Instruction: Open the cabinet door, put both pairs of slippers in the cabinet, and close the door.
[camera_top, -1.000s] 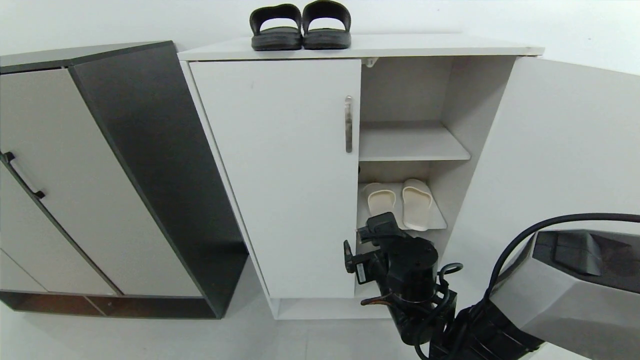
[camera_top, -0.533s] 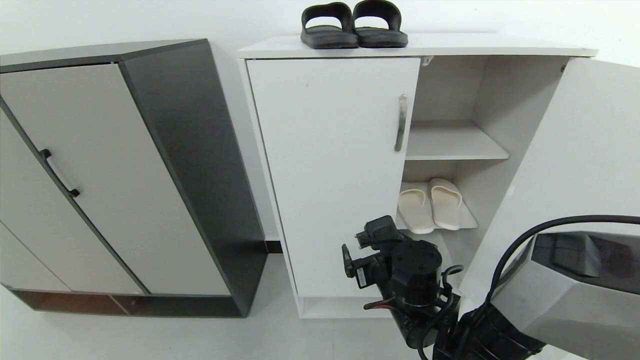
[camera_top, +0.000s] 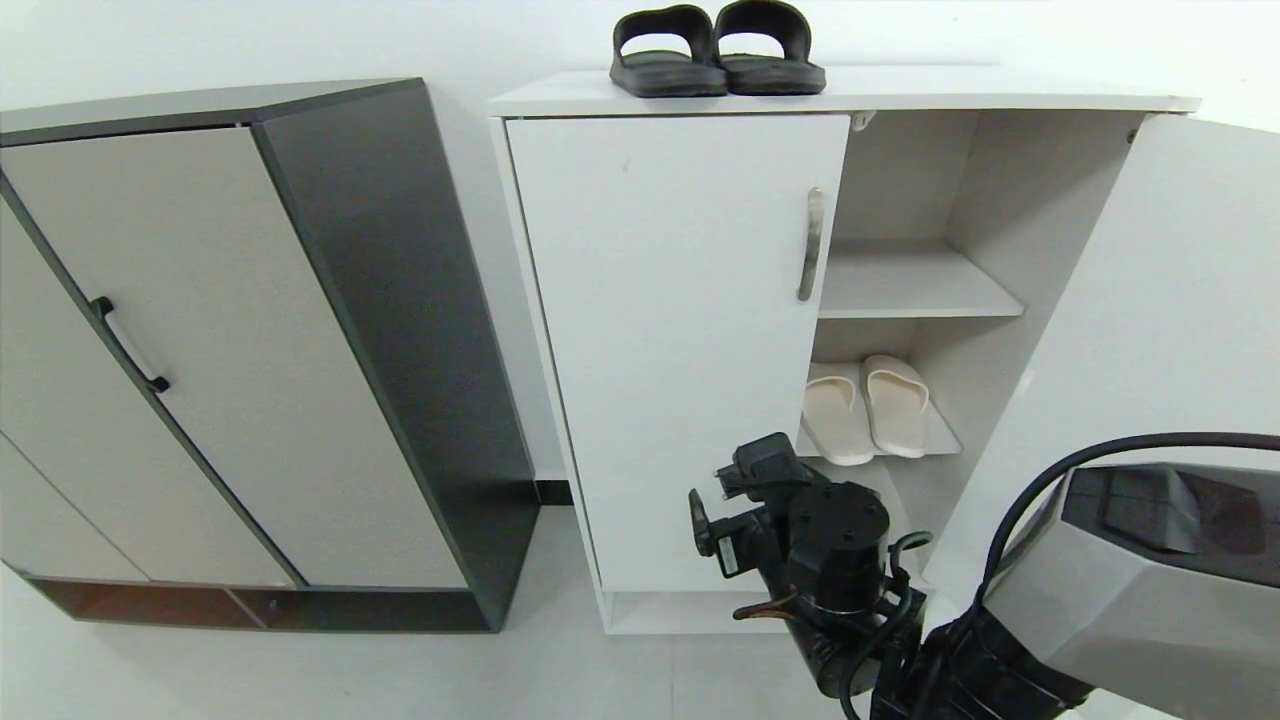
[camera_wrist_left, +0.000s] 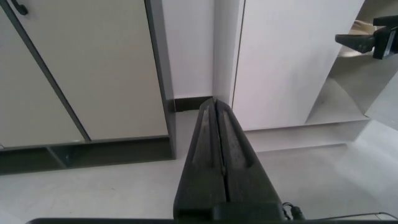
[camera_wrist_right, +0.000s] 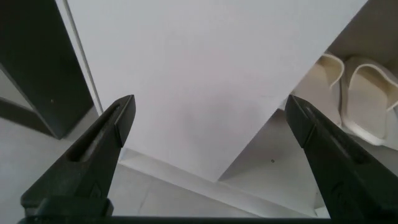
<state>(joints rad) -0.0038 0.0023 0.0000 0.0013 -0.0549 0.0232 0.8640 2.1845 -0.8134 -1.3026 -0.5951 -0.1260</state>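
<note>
Your right pincer (camera_wrist_right: 209, 107) hangs apart and empty, low before the shut left door (camera_top: 680, 340); your left pincer (camera_wrist_left: 215, 112) is pressed together on nothing. The right door (camera_top: 1150, 300) is open, white slippers (camera_top: 865, 405) on the lower shelf (camera_top: 945, 437) inside: done. You've yet to move the black slippers (camera_top: 718, 55) off the cabinet top (camera_top: 950, 92) and close up.
</note>
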